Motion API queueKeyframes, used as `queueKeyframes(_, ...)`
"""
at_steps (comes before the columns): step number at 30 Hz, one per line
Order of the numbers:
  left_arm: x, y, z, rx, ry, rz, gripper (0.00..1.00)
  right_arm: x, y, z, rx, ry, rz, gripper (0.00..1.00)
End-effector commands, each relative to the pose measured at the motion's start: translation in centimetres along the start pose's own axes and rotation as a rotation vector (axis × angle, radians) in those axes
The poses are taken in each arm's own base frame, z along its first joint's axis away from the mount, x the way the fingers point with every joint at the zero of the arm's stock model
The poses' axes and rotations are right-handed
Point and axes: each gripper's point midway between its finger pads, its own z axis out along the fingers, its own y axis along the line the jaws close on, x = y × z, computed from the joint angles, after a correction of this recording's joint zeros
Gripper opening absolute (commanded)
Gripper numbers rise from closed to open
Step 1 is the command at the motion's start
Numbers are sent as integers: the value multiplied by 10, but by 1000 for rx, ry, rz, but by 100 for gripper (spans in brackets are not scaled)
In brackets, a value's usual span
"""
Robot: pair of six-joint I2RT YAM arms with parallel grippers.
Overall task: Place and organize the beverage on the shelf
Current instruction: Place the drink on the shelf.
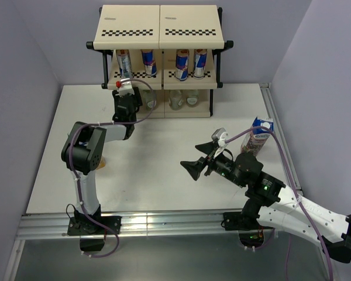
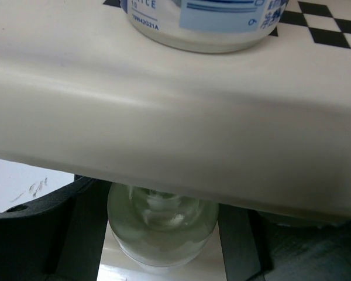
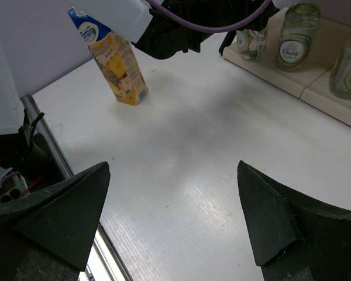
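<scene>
The shelf (image 1: 159, 23) stands at the far edge of the white worktop (image 1: 164, 152). It is a cream rack on a black tube frame, with black-and-white checkered strips along its tier edges. The top tier is bare.

Two cartons are on the worktop, not on the shelf. The purple carton (image 1: 259, 136) stands upright near the right edge. The yellow carton (image 3: 118, 64), which has a blue top, stands on the left side close to the left arm.

Four slim silver, blue and red cans (image 1: 182, 63) stand upright in a row on the middle tier. Small clear bottles (image 1: 176, 100) with white labels stand on the bottom tier.

The left claw (image 1: 128, 100) reaches in at the left end of the bottom tier. Its dark fingers (image 2: 76, 234) sit tight against both sides of one clear bottle, the gripped bottle (image 2: 161, 228). That bottle stands upright on the tier, under the middle tier's edge.

The right claw (image 3: 174, 175) hovers over the middle of the worktop, well away from the shelf. Its fingers are spread wide, and nothing is between them.
</scene>
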Motion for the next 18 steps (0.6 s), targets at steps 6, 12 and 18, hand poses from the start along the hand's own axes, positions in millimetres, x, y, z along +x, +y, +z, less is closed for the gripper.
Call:
queueKeyframes(6, -66, -5, 10, 16, -259, -125, 4, -7, 0, -3, -5, -31, -11, 96)
queueKeyframes(12, -55, -3, 16, -3, -243, -102, 6, -7, 0, -2, -4, -29, -14, 96)
queueKeyframes(18, -50, 0, 23, -38, -233, -59, 4, -6, 0, -2, -5, -27, -14, 96)
